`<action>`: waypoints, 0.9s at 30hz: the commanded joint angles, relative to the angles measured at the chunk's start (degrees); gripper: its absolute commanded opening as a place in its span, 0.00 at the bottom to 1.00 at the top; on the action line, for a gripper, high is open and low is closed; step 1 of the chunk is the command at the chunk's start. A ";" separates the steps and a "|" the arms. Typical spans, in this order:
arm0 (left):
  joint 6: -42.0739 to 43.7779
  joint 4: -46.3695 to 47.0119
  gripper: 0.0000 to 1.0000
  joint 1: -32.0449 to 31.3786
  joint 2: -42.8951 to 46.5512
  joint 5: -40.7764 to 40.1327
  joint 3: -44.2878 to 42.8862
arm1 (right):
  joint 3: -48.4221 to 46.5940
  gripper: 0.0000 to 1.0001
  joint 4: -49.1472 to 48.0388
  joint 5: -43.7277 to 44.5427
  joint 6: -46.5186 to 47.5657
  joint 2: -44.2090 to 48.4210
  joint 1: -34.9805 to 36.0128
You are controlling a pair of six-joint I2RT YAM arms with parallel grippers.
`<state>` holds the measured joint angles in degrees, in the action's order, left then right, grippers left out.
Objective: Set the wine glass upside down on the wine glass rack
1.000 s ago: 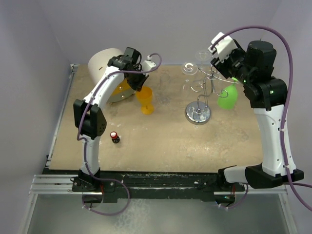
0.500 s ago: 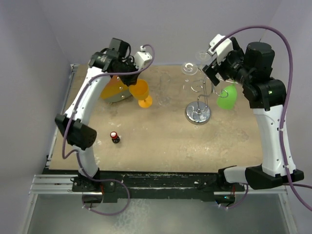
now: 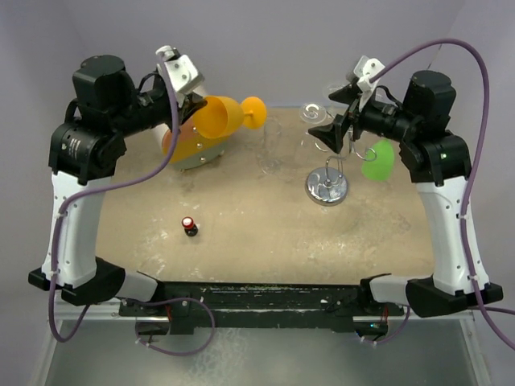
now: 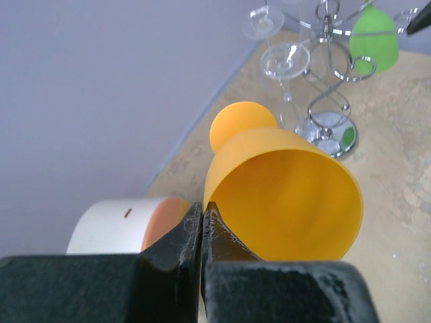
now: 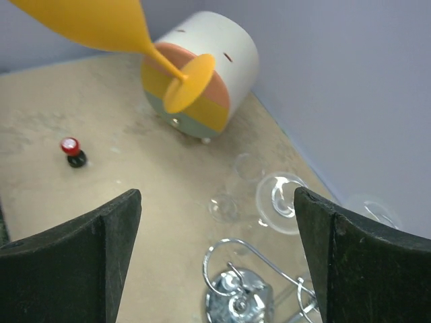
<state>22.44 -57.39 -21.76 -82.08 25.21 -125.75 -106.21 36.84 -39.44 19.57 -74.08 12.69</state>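
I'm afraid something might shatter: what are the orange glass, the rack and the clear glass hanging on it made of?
Orange glass: probably plastic; solid colour, thin even wall, soft dull sheen.
Rack: metal wire with a bright chrome finish; its round base mirrors the surroundings.
Clear glass: see-through with sharp glints; real glass or clear plastic, the look leaves it open.

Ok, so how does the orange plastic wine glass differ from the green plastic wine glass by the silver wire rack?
The orange plastic wine glass is in the air, its rim pinched in the shut left gripper; the green plastic wine glass hangs on the silver wire rack. The orange one lies sideways, the green one bowl down. Both are coloured plastic glasses.
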 commanded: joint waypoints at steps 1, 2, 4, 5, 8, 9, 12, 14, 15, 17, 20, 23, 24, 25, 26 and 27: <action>-5.32 12.38 0.00 0.48 1.41 2.93 0.31 | 0.71 0.94 -9.33 -9.56 -12.69 -2.35 -0.30; -5.96 13.44 0.00 0.44 1.32 3.32 -0.16 | 0.74 0.93 -10.98 -10.12 -15.16 -2.94 -0.30; -7.57 13.58 0.00 0.48 -0.17 3.93 -3.04 | 0.77 0.91 -15.05 -11.50 -19.73 -3.84 -0.30; -8.27 13.89 0.00 0.49 -0.77 3.97 -4.04 | 0.80 0.89 -16.68 -12.03 -21.97 -4.24 -0.30; -10.92 15.69 0.00 0.47 -2.13 2.75 -5.44 | 0.68 0.86 -20.94 -12.98 -30.00 -5.70 -0.30; -12.27 16.09 0.00 0.49 -2.54 2.05 -5.92 | 0.75 0.84 -22.14 -12.98 -31.91 -6.12 -0.30; -15.41 17.28 0.00 0.47 -3.12 1.57 -6.08 | 0.23 0.81 -24.35 -11.63 -35.21 -7.57 -0.30; -16.75 17.83 0.00 0.44 -3.25 1.68 -6.02 | -0.58 0.80 -24.67 -9.79 -35.28 -8.34 -0.26; -17.08 18.10 0.00 0.45 -3.26 1.80 -5.92 | -0.87 0.79 -24.89 -8.83 -35.28 -8.67 -0.24; -18.05 18.70 0.00 0.48 -3.35 1.82 -5.82 | -0.86 0.76 -25.40 -7.21 -36.21 -9.25 -0.20; -18.97 19.45 0.00 0.33 -3.18 2.64 -5.19 | -0.43 0.74 -27.71 -5.31 -38.67 -9.95 -0.13; -19.16 20.07 0.00 0.42 -2.91 2.74 -4.42 | -0.51 0.69 -28.87 -3.95 -39.93 -10.48 -0.12; -19.16 20.23 0.00 0.36 -2.86 2.86 -4.18 | -0.55 0.68 -29.37 -4.24 -40.49 -10.61 -0.12; -19.13 20.33 0.00 0.32 -2.82 2.95 -3.97 | -0.66 0.67 -29.83 -4.38 -41.04 -10.72 -0.08; -19.11 20.44 0.00 0.37 -2.74 3.18 -3.75 | -0.84 0.66 -30.29 -4.46 -41.57 -10.88 -0.04; -19.18 20.54 0.00 0.35 -2.73 3.41 -3.59 | -0.97 0.65 -30.84 -4.80 -42.17 -11.05 0.09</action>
<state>5.02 -40.86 -21.76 -86.02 27.35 -129.58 -105.38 11.66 -44.60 -18.83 -85.34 12.67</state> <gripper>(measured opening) 0.007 0.665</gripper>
